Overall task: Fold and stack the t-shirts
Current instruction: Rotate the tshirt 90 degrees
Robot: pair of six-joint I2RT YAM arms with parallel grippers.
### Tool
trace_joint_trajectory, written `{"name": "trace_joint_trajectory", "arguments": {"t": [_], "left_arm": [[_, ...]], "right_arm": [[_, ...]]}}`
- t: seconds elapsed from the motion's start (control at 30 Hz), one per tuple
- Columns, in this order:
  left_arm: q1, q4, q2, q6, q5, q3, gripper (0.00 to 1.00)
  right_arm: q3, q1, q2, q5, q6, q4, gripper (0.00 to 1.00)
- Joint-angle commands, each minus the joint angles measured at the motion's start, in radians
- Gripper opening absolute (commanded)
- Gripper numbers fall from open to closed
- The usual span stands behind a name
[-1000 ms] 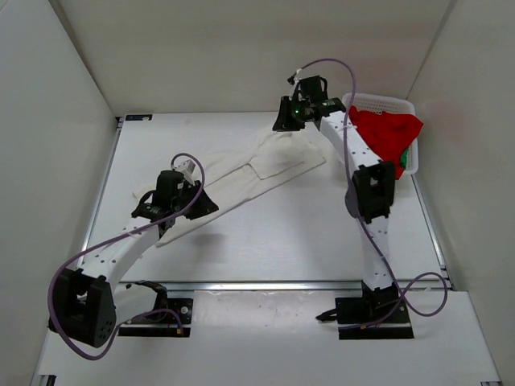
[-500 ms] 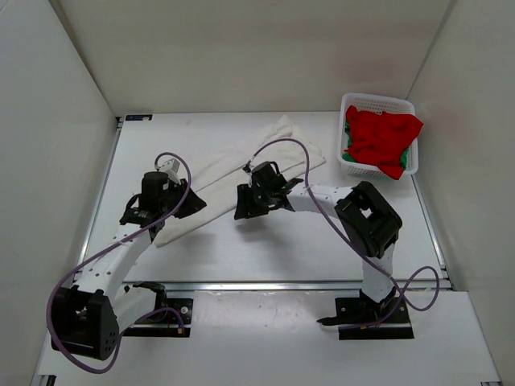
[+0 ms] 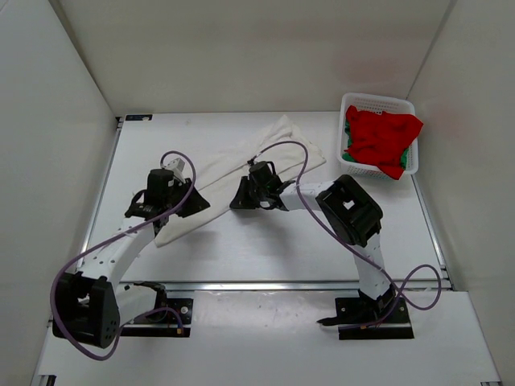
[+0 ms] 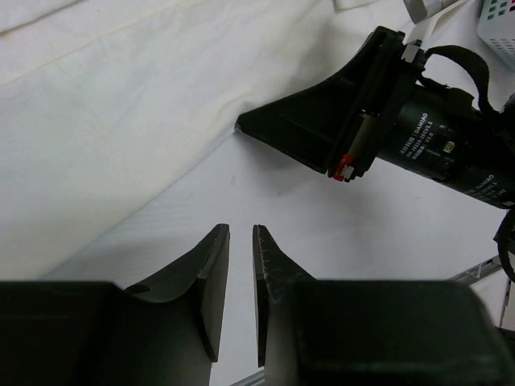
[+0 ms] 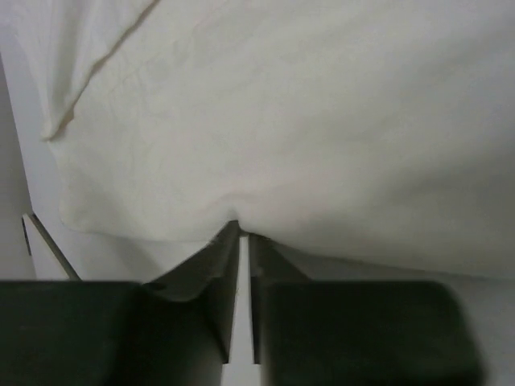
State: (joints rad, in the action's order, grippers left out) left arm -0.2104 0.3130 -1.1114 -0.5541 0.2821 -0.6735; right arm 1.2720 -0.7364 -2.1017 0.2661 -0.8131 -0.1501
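Off-white cloth stretches across the middle of a white surface (image 3: 282, 241): the off-white t-shirt (image 3: 217, 170) lies flat as a long, narrow band, running diagonally from the near left toward the far right. Two robot arms reach in from the near edge and meet along the band's near edge.

The right hand (image 5: 240, 229) has its two dark fingers pressed almost together on the shirt's edge. The cloth puckers slightly where the tips pinch it.

The left hand (image 4: 240, 233) hovers over bare surface just beside the same edge, pointing toward the right hand. Its fingers are drawn nearly together with only a thin slit between them, and they hold nothing.

In the far right corner, well apart from both hands, stands a white perforated basket (image 3: 378, 100). The red t-shirt (image 3: 382, 137) is heaped in it, bunched up and spilling over the near rim. Slivers of the green t-shirt (image 3: 348, 133) show beneath the red one.
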Motion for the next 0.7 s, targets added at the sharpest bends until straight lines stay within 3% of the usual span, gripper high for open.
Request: {"name": "trace_joint_trajectory", "arguments": {"t": [0.0, 0.2, 0.37, 0.43, 0.5, 0.53, 0.67], "left_arm": [[-0.021, -0.025, -0.022, -0.003, 0.011, -0.064, 0.30], [-0.078, -0.051, -0.096, -0.006, -0.021, -0.101, 0.32], [-0.156, -0.051, -0.169, -0.007, -0.064, -0.123, 0.36], [-0.164, -0.057, -0.168, -0.013, -0.058, -0.103, 0.41], [-0.161, -0.055, -0.153, -0.010, -0.073, -0.074, 0.47], [-0.155, -0.054, -0.148, -0.018, -0.081, -0.055, 0.50], [-0.127, -0.032, -0.131, -0.015, -0.139, 0.001, 0.65]], "right_arm": [[-0.017, 0.020, -0.003, -0.033, -0.051, -0.029, 0.03], [-0.282, 0.094, 0.207, 0.048, 0.011, -0.074, 0.00], [-0.468, 0.267, 0.437, 0.177, 0.178, 0.119, 0.01], [-0.471, 0.325, 0.498, 0.200, 0.248, 0.228, 0.31], [-0.432, 0.359, 0.531, 0.164, 0.305, 0.328, 0.47], [-0.400, 0.383, 0.557, 0.156, 0.330, 0.334, 0.51], [-0.263, 0.466, 0.501, -0.012, 0.373, 0.377, 0.51]]}}
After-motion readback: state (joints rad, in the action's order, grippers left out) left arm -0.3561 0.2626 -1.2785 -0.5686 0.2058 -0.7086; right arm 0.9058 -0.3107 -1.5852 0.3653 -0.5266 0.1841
